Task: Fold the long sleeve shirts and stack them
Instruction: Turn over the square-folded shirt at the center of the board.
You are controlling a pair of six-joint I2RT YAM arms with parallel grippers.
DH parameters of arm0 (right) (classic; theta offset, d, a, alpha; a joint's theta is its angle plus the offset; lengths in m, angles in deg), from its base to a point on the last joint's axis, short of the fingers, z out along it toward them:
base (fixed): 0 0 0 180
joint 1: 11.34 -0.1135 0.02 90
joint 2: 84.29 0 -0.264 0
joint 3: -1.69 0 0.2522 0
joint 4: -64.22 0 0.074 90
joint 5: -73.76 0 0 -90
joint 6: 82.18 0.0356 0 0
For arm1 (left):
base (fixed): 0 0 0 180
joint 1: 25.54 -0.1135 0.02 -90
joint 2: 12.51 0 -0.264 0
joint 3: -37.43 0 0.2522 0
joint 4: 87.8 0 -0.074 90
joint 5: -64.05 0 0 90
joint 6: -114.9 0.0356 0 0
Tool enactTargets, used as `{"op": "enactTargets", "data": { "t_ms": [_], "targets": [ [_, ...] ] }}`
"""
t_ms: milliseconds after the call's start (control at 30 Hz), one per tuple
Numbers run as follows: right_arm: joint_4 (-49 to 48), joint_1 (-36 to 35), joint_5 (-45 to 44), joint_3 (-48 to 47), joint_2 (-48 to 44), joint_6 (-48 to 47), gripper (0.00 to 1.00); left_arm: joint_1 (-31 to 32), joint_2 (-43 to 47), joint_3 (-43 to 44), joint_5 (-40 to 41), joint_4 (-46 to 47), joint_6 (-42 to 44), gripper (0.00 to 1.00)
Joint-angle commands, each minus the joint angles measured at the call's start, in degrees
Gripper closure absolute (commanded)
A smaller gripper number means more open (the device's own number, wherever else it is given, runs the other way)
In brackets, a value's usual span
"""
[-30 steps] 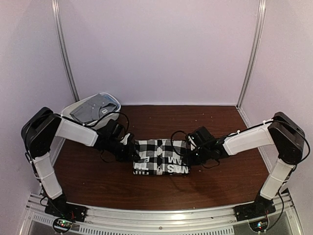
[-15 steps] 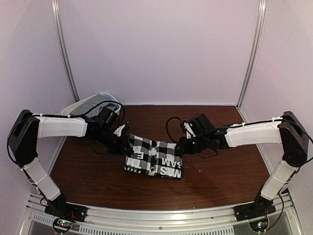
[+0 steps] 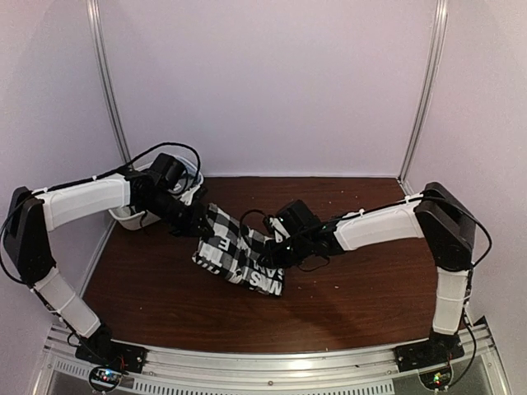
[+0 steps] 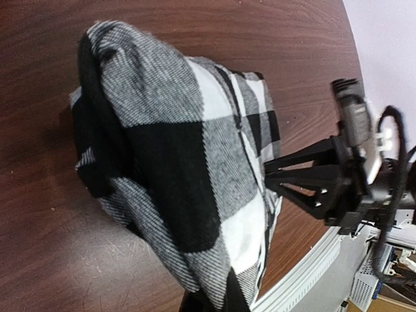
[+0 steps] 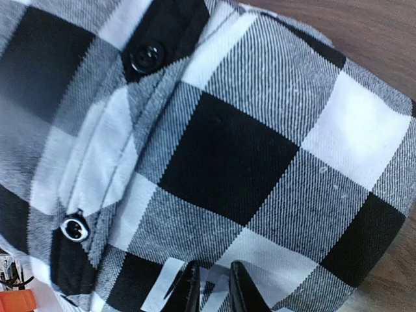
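Note:
The folded black-and-white checked shirt (image 3: 233, 251) hangs tilted between both grippers, left of the table's middle. My left gripper (image 3: 200, 220) is shut on its far left edge. My right gripper (image 3: 274, 249) is shut on its right edge. In the left wrist view the shirt (image 4: 175, 169) bulges over the wood, with my left gripper (image 4: 214, 300) at the bottom and the right gripper (image 4: 305, 185) at the right. In the right wrist view my right gripper (image 5: 213, 292) pinches the cloth (image 5: 227, 156) by a white printed strip. The grey shirt is hidden behind my left arm.
The white oval tub (image 3: 129, 216) stands at the back left corner, mostly covered by my left arm. The dark wooden table (image 3: 362, 296) ends at a metal rail (image 3: 272, 364) in front. Pale walls close in on three sides.
Both grippers have carried the folded checked shirt left and back towards the tub. It has turned from square to the table's edge to tilted, its left end higher.

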Motion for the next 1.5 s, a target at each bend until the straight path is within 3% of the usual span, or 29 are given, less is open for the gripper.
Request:
{"op": "enactTargets", "data": {
  "t_ms": [0,300,567,967,1200,1467],
  "targets": [
    [-4.0,-1.2,3.1,-3.6,3.6,2.6,0.81,-0.4,1.4,6.9,-1.6,-2.2,1.9,1.00],
    [-12.1,-3.0,8.8,-16.9,14.5,9.5,0.82,-0.4,-1.7,16.7,-4.9,-2.5,0.6,1.00],
    [-16.9,-2.9,13.3,-25.0,22.1,13.0,0.81,-0.2,-3.2,16.6,-8.7,3.7,-2.7,1.00],
    [-18.3,-1.0,11.4,-15.3,16.1,11.7,0.79,0.3,-5.7,14.7,-9.2,7.5,-3.7,1.00],
    [-17.1,1.5,8.9,-10.4,10.4,10.2,0.73,1.0,-6.0,14.6,-8.1,7.5,-3.8,1.00],
    [-12.7,9.0,3.7,4.1,-7.0,7.6,0.62,6.7,-11.1,19.4,-2.7,7.5,-5.8,1.00]
  ]
}}
